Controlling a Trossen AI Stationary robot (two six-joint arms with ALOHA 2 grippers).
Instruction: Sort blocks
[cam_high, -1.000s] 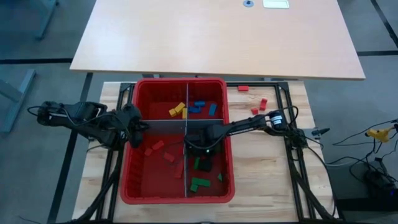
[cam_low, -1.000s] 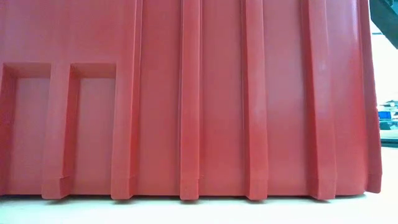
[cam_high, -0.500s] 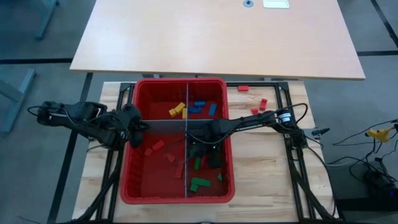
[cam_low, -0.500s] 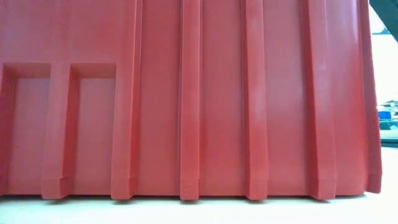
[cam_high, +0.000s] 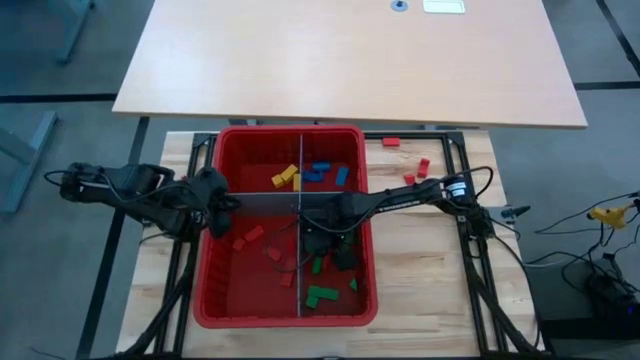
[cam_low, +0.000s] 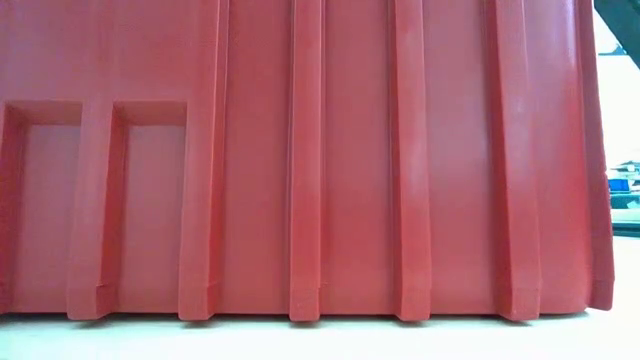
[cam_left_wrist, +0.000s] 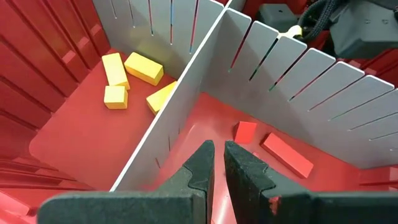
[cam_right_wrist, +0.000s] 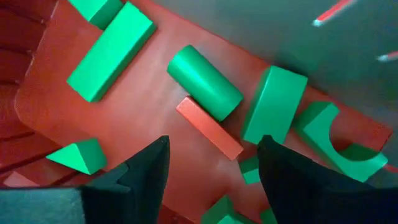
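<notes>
Wooden worktop (cam_high: 430, 290) carries the red bin (cam_high: 290, 137). My right pincer (cam_right_wrist: 211, 163), wide open and empty, hovers over a red block (cam_right_wrist: 209, 127) among greens (wrong compartment); next, descend and close. Left pincer (cam_left_wrist: 219, 163), nearly closed, waits at nine o'clock.

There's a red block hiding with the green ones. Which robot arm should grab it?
Probably the right arm. Its gripper hangs open right over the red block lying among the green blocks. The left gripper is nearly shut, at the grey divider on the bin's other side.
</notes>
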